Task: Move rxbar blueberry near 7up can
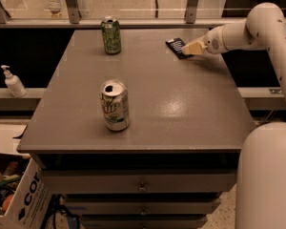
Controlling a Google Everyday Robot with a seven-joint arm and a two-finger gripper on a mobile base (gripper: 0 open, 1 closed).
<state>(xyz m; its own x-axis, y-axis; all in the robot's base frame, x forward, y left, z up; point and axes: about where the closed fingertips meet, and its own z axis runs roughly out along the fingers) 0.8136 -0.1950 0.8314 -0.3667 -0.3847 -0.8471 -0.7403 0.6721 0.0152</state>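
7up can [115, 105] upright on desk [181, 113], top opened, green logo on pale label reads as "7up". Rxbar blueberry [175, 46] lies flat well apart from 7up can, far behind it and to right; dark wrapper, white print too small to read. Claw [189, 48] at bar's right end, low over desk; apart or together, cannot tell. Darker green can [111, 35] behind 7up can, label not readable. Cardboard box [24, 199] below-left of 7up can, letters "CO" visible
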